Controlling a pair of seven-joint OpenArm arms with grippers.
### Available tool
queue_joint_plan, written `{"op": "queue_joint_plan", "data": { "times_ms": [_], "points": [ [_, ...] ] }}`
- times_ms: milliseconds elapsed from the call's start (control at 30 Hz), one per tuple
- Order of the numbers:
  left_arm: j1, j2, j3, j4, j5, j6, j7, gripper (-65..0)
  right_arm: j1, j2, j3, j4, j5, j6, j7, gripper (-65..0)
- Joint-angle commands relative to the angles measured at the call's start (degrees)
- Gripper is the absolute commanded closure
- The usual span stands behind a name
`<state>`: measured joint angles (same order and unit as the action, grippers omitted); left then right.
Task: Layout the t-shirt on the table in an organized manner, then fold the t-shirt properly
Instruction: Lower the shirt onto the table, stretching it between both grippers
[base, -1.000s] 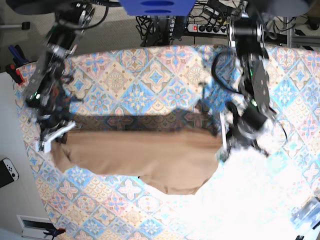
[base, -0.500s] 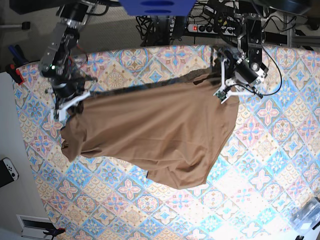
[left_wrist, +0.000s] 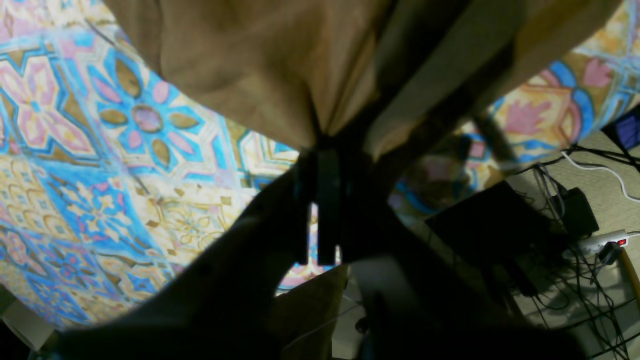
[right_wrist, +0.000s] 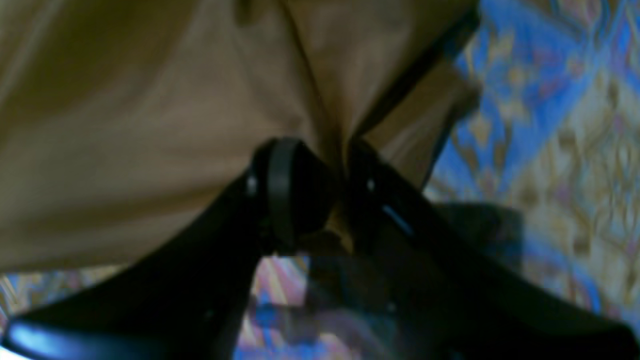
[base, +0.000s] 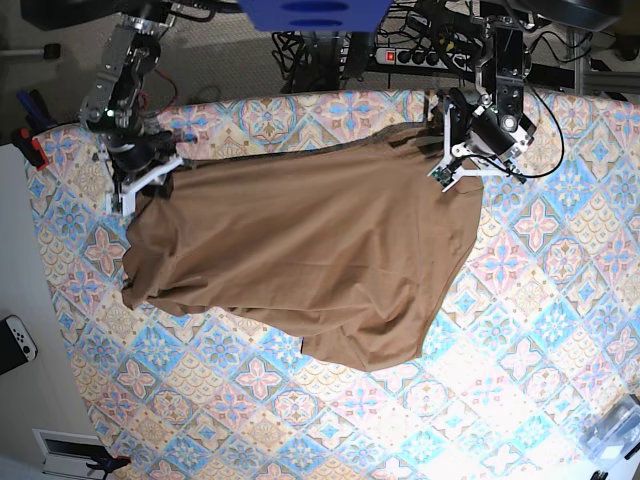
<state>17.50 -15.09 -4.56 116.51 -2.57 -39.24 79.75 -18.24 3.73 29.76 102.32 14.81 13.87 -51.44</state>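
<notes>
The tan-brown t-shirt (base: 300, 250) hangs stretched between my two grippers above the patterned table (base: 520, 300), its lower part draping down onto the cloth. My left gripper (base: 447, 172) is shut on the shirt's upper right edge; in the left wrist view the gripper (left_wrist: 325, 145) pinches bunched fabric (left_wrist: 260, 65). My right gripper (base: 135, 190) is partly open at the shirt's upper left edge; in the right wrist view the gripper (right_wrist: 340, 160) has a fold of the shirt (right_wrist: 125, 125) between its fingers. No neckline or label shows.
Cables and a power strip (base: 415, 55) lie on the floor behind the table's far edge. A white game controller (base: 18, 340) sits off the table's left side. A clear plastic object (base: 615, 425) is at the lower right corner.
Both grippers have moved the shirt's upper edge down and toward the table's far side. The shirt is still a wide hanging sheet.
</notes>
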Motion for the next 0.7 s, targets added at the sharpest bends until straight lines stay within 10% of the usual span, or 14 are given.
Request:
{"op": "queue_joint_plan", "data": {
  "times_ms": [0,667],
  "points": [
    [-0.3,-0.6,-0.2,1.0,0.6,0.2,0.3,0.0,0.6,0.8,0.4,2.2,0.7,0.0,1.6,-18.5],
    [1.8,-0.6,-0.2,1.0,0.7,0.2,0.3,0.0,1.0,0.9,6.0,-1.8,0.8,0.0,10.6,-20.5]
  ]
}}
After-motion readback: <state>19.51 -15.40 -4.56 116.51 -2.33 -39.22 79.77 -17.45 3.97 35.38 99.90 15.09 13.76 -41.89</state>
